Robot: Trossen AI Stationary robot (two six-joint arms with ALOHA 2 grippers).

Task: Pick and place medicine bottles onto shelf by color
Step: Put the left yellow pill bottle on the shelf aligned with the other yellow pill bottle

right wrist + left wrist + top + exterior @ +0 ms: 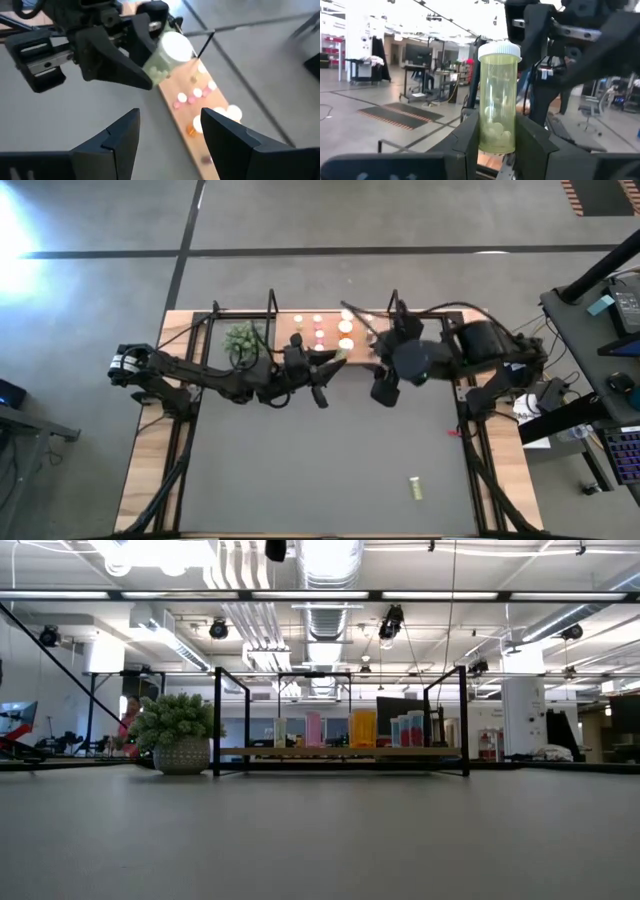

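My left gripper (325, 375) is shut on a yellow-green medicine bottle (497, 100) with a white cap, held in the air just in front of the shelf (283, 328). The bottle also shows in the right wrist view (167, 55). Several bottles (320, 332) stand upright on the shelf board, orange, pink and pale (362, 728). Another yellow-green bottle (414, 487) lies on its side on the grey mat at the near right. My right gripper (170, 132) is open and empty, close to the right of the left gripper (385, 392). My left gripper pinches the bottle's lower body (496, 142) between its two fingers (470, 140). The capped end (500, 50) sticks out past the fingertips. The bottle is lifted clear of the mat and the shelf.
A small spiky green plant in a pot (240, 338) stands at the shelf's left end (180, 735). Black frame uprights (216, 720) rise at both short ends of the shelf. The grey mat (320, 470) is bare except for the lying bottle.
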